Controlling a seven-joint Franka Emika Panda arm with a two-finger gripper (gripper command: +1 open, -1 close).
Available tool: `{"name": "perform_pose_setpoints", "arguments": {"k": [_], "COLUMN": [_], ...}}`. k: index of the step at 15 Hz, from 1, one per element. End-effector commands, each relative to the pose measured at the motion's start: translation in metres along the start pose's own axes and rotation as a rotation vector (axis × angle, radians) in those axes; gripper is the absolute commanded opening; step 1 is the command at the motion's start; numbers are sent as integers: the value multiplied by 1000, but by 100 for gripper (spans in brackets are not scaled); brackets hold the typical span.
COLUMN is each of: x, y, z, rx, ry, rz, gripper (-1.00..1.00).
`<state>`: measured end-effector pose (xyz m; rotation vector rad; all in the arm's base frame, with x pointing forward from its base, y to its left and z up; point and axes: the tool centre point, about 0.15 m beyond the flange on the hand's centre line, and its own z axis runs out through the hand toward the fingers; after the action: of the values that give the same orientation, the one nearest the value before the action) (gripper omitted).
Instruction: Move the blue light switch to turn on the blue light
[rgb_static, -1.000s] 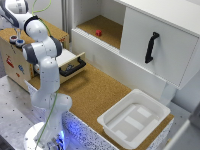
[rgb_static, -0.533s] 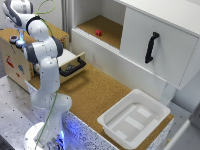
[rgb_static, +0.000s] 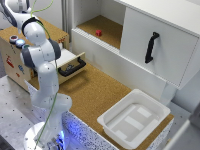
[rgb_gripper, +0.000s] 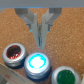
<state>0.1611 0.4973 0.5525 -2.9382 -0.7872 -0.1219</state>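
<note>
In the wrist view the blue light (rgb_gripper: 38, 63) is a round cap in a silvery ring, glowing bright cyan. It sits between a dark red cap (rgb_gripper: 14, 53) and a green cap (rgb_gripper: 64, 76). My gripper (rgb_gripper: 40, 42) is just beyond the blue light over the cork-coloured top, its two grey fingers (rgb_gripper: 34, 29) pressed together at the tips and shut. No blue light switch shows between or beside the fingertips. In the exterior view the blue light (rgb_static: 20, 43) and the red cap (rgb_static: 13, 38) sit on the wooden box (rgb_static: 10, 60); the arm hides the hand there.
A drawer with a black handle (rgb_static: 71, 67) stands pulled out beside the wooden box. A white cabinet with a black door handle (rgb_static: 151, 47) has an open compartment holding a small red block (rgb_static: 98, 33). A white tray (rgb_static: 134, 119) lies on the cork table.
</note>
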Motion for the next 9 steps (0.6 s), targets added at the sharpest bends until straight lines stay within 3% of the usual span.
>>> {"name": "perform_pose_setpoints", "arguments": {"k": [1,5,9], "x": [-6,-7,-24], "y": [12,37,94], "z": [9,17,16], "rx": [57,79,74], "ry": [28,12,43], "rz": [52,140,244], "gripper": [100,100,100]}}
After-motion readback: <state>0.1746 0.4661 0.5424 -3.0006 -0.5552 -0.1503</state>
